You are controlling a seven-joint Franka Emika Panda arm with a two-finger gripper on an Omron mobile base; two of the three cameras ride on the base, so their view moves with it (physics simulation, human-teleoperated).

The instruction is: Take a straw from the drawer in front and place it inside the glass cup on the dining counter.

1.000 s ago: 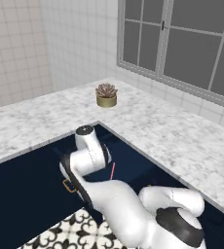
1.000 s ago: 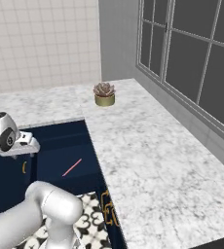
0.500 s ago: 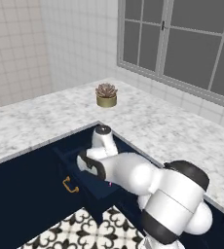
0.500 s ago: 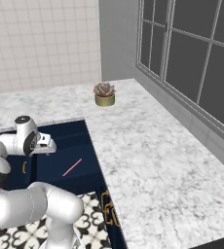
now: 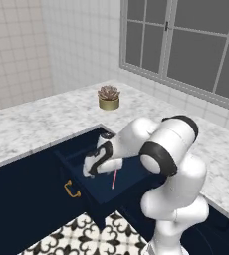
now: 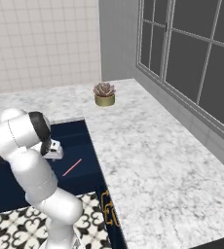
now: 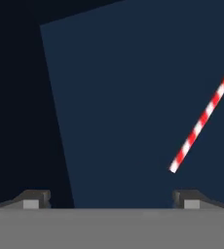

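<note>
The navy-blue drawer (image 5: 100,191) stands pulled out below the marble worktop, its brass bar handle (image 5: 71,189) facing the floor tiles. The straw (image 5: 114,180) lies flat on the drawer floor (image 6: 83,146), a thin pink-red stick, striped red and white in the hand view (image 7: 204,116). My gripper (image 5: 89,170) hangs inside the drawer, pointing down, just to the left of the straw and apart from it. In the hand view the gripper (image 7: 111,198) is open, nothing between its fingertips (image 7: 36,197), and the straw's near end lies just above the right tip. The glass cup and the dining counter are out of view.
A potted succulent (image 5: 109,97) stands on the marble worktop (image 6: 148,160) that wraps around the corner under a large window (image 5: 186,40). Navy cabinet fronts with brass handles (image 6: 106,206) run below it. Patterned floor tiles (image 5: 91,236) lie in front of the drawer.
The arm has swung up and over, carrying the hand to the right into the open drawer and close to the straw. The jaws stay wide apart.
</note>
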